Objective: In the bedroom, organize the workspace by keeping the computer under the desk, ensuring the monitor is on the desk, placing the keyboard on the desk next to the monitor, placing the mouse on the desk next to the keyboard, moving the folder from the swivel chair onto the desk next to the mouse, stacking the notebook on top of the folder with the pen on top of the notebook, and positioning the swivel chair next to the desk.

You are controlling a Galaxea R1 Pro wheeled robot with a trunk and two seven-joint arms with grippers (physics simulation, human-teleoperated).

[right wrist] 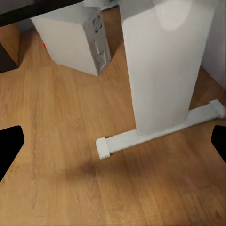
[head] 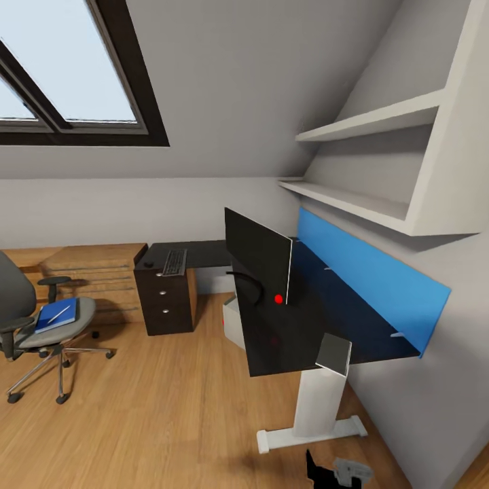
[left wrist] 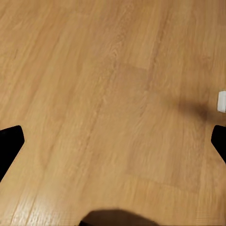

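Blue folder (head: 56, 316) lying flat on the grey seat of the swivel chair (head: 20, 319), well apart from the desk (head: 319, 319), with a thin white pen (head: 60, 313) resting across its cover. Judged as handling goods, the folder is light and thin yet somewhat flexible and smooth; a pinch on 1 overhanging edge looks safest, kept level so the pen does not roll off. The pen is slender and slippery and probably calls for a separate pick.

On the glossy black tabletop the monitor (head: 258, 255) stands upright near the corner of the L; the keyboard (head: 174, 262) lies on the far wing above the 3-drawer unit (head: 165, 299), with a small dark shape, probably the mouse (head: 149, 263), near it. The pale computer (right wrist: 75, 40) stands on the wooden floor (left wrist: 113, 94) under the desk, just beside the white leg (right wrist: 160, 70).

Both arms hang low. The left gripper (left wrist: 113, 141) faces bare floorboards, its 2 fingers (left wrist: 9, 141) spread wide and carrying nothing. The right gripper (right wrist: 113, 143) looks toward the desk leg's foot, fingers (right wrist: 9, 146) likewise wide apart and empty; its dark tip shows in the head view (head: 319, 472).
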